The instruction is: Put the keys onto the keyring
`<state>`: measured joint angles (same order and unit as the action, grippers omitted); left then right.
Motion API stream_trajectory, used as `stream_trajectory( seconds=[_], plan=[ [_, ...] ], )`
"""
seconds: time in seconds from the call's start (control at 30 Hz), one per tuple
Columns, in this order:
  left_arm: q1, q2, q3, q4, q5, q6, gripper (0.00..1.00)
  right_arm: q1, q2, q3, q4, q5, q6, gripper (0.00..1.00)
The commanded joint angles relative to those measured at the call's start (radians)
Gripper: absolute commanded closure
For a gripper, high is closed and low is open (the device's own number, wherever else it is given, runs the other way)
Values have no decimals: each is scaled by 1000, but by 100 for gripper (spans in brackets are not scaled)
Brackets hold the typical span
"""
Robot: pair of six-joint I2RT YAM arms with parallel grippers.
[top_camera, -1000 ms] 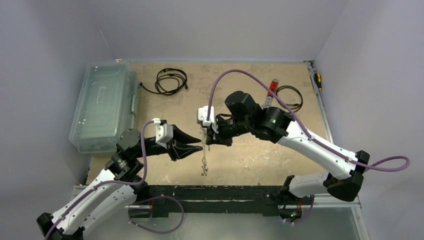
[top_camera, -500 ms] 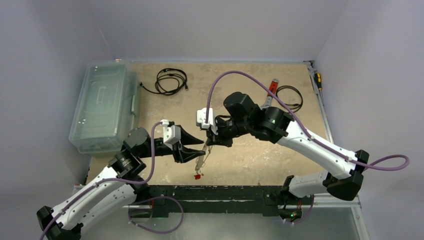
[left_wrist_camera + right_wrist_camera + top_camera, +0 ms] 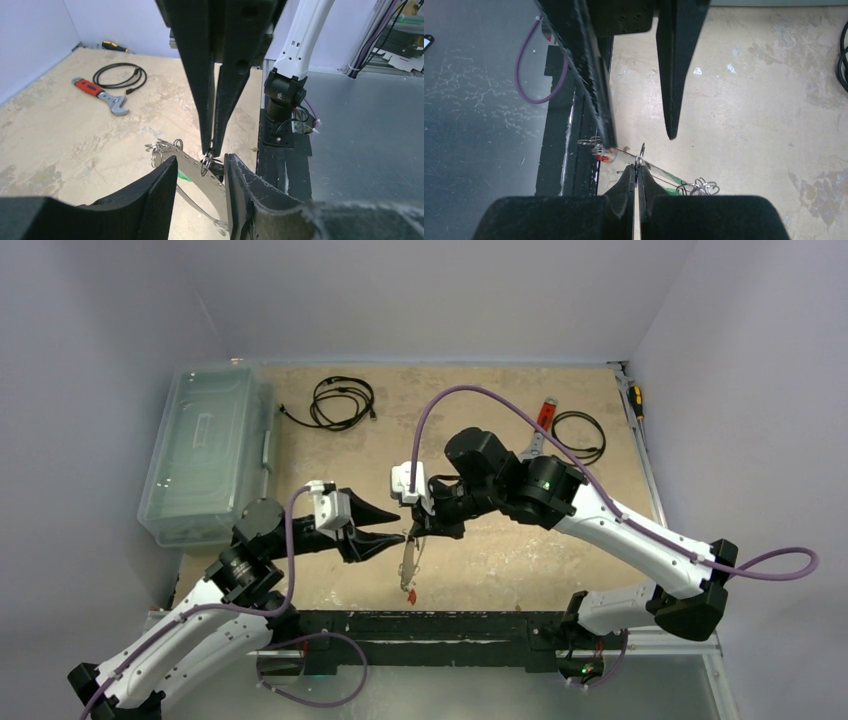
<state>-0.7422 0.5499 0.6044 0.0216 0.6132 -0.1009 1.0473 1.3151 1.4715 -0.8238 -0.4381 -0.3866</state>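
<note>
**Left claw backs off, keyring settles plumb**

Since half a second ago the left gripper (image 3: 400,530) has drawn back toward its own side. The keyring (image 3: 407,558) has swung back to hang straight under the right gripper (image 3: 416,531). That right claw is pinched tight on the keyring's upper edge and holds it off the table (image 3: 520,560), probably so the hoop hangs free for threading. The left jaws stand partly apart on either side of the flat band, gripping nothing (contact is hard to judge here). A red-tagged key (image 3: 411,595) dangles at the bottom, and a green-tagged key (image 3: 184,176) shows beside the band.
</note>
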Motion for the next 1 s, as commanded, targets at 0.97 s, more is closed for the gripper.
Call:
stream_trajectory(
  seconds=[0.97],
  plan=[
    [0,75,-11,99,111,-76,100,28,-50,31,72,-59,-23,100]
  ],
)
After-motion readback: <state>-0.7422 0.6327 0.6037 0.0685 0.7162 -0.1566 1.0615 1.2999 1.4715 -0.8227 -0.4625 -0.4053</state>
